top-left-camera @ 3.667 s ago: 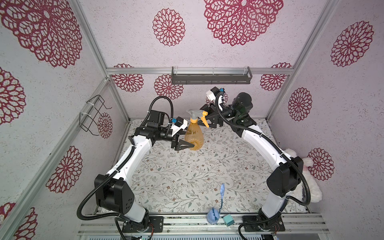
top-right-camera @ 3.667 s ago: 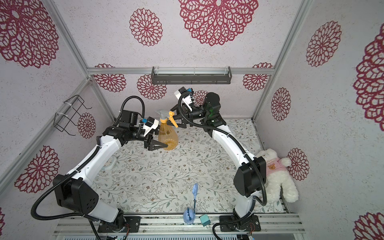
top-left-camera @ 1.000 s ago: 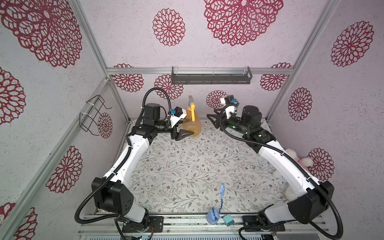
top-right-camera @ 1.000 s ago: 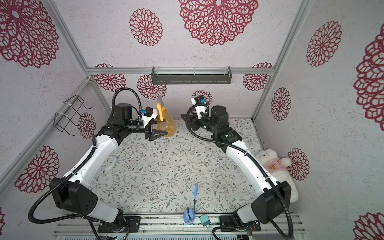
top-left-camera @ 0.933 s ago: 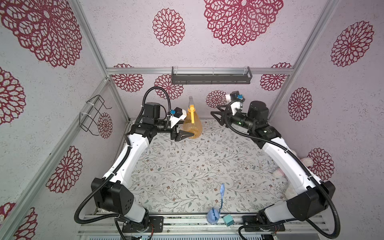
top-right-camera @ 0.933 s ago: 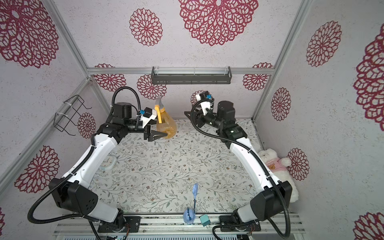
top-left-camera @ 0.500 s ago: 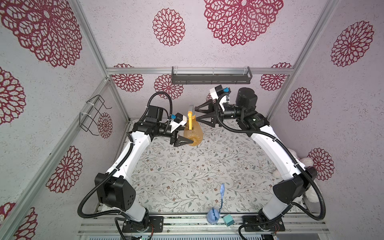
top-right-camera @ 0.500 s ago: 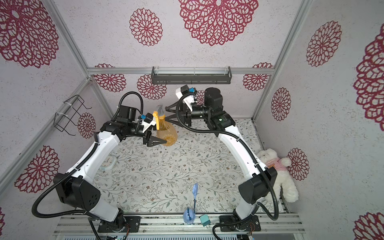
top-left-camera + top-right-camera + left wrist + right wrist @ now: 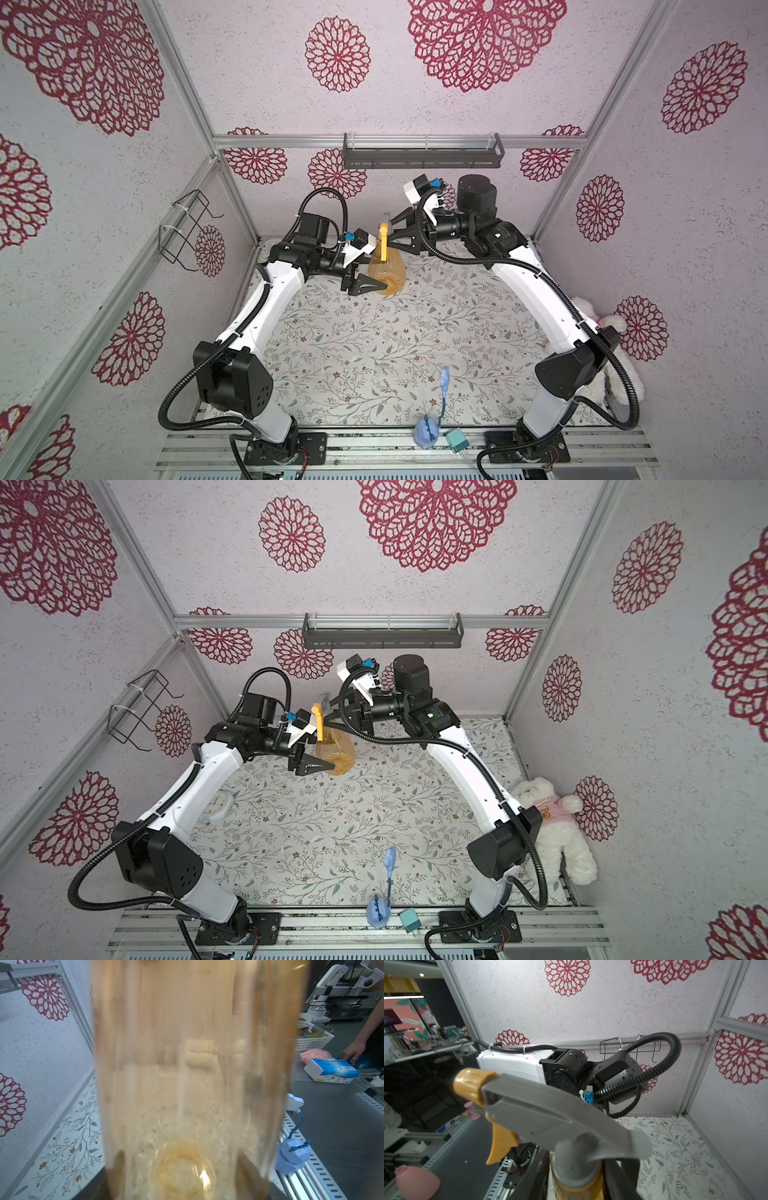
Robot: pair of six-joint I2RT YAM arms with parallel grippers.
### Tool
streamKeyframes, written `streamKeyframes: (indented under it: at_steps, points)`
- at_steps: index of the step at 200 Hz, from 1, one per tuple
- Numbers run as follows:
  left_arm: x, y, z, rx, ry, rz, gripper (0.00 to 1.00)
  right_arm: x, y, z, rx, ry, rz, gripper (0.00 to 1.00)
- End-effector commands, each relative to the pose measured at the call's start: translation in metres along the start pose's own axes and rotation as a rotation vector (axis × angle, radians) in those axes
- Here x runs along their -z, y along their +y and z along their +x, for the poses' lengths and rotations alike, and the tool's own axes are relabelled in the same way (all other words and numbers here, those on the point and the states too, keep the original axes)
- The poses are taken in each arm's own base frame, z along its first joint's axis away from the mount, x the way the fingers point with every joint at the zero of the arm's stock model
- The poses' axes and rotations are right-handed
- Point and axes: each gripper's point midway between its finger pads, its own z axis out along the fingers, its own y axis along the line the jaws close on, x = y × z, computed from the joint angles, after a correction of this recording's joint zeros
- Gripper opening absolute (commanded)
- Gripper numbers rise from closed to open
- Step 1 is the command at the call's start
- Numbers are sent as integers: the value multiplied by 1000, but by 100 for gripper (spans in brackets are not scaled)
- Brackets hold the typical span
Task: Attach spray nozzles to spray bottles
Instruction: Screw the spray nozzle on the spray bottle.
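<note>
**Bottle gripped, right gripper closing on the nozzle at the far edge**

The spray bottle (image 9: 392, 274) was over the far edge of the bench (image 9: 395, 340), a little toward the left corner. The top views did not show whether its base touched the surface. The left gripper (image 9: 380, 277) held it by the wide lower body, with the jaws partly closed around it. In the left wrist view the bottle filled the middle of the picture. This low grip probably served to leave the neck free and to stop the bottle from turning.

The right gripper (image 9: 577, 1169) reached in from the opposite side and was closing on the spray nozzle (image 9: 550, 1113). Its fingers (image 9: 616, 1178) stood on both sides of the orange collar. In my judgement, a hold so close to the collar lets the wrist turn the nozzle onto the thread. The nozzle sat on top of the bottle neck, but whether the thread had caught could not be told.

The bottle was translucent orange, round and wide below, narrow above, with fine ribs near the base. The nozzle had a grey body with an orange tip, trigger and collar. The tip pointed roughly toward the near edge. I could not make out the dip tube.
</note>
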Motion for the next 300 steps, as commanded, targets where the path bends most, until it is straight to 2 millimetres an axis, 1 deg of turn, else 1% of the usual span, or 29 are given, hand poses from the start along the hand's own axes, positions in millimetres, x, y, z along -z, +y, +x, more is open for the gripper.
streamKeyframes:
  at_steps: [1,19,36,44,51,53,54,67,69,83,98,117,129,138,140,147,158,168,176,185,200,213,224,231,242,250,263,287,300]
  points:
    - [-1,4,-6,-33,3,-10,0,3,10,-17,50,-14,18,21]
    - [-1,12,-3,-17,20,-42,0,1,5,-12,43,0,73,10]
    - [-1,21,-1,-6,32,-87,0,-3,2,-2,46,21,141,4]
    - [-1,28,-1,3,38,-122,0,-5,-3,4,49,36,202,2]
    - [0,33,0,7,43,-151,0,-5,-6,7,56,40,250,1]
    - [0,35,0,10,44,-158,0,-6,-8,11,49,46,267,1]
    - [0,35,0,11,45,-163,0,-5,-8,9,56,41,276,0]
    - [4,48,-1,18,48,-232,0,-3,-21,17,49,27,413,0]
    - [4,49,-1,19,49,-238,0,-2,-21,16,49,18,432,0]
    - [7,58,-4,23,45,-294,0,9,-42,24,7,-27,631,0]
    - [9,63,-8,22,41,-325,0,25,-60,32,-40,-75,852,0]
    - [10,69,-12,21,31,-360,0,39,-78,47,-106,-92,1075,0]
    - [9,71,-13,21,26,-373,0,40,-84,53,-124,-89,1173,0]
    - [8,71,-13,20,25,-369,0,38,-86,56,-131,-94,1214,0]
    - [7,71,-13,21,25,-367,0,36,-86,56,-131,-95,1214,0]
    - [6,70,-12,22,26,-362,0,32,-85,53,-129,-103,1204,7]
    - [5,68,-10,22,29,-347,0,29,-80,45,-118,-110,1180,29]
    - [5,64,-7,21,37,-331,0,30,-68,33,-84,-129,1129,47]
    - [4,60,-5,20,42,-316,0,33,-55,24,-47,-133,1079,56]
    - [5,56,-4,19,44,-297,0,42,-44,15,-26,-134,1014,61]
    - [6,49,-4,17,33,-262,0,64,-30,6,-41,-142,879,66]
    - [5,42,-5,10,27,-231,0,85,-23,4,-52,-133,774,68]
    - [4,36,-8,4,16,-194,0,95,-15,4,-43,-115,651,73]
    - [3,33,-8,0,10,-174,0,99,-13,4,-46,-115,586,73]
    - [2,27,-9,-3,7,-139,0,95,-3,-1,-42,-126,422,73]
    - [0,24,-8,1,10,-122,0,92,-1,-5,-45,-135,352,72]
    - [-1,20,-5,6,17,-102,0,80,7,-11,-31,-127,225,71]
    - [-1,17,-3,4,24,-101,0,67,-2,-14,-44,-117,147,67]
    - [-1,15,-3,-1,24,-98,0,55,-1,-11,-45,-102,99,66]
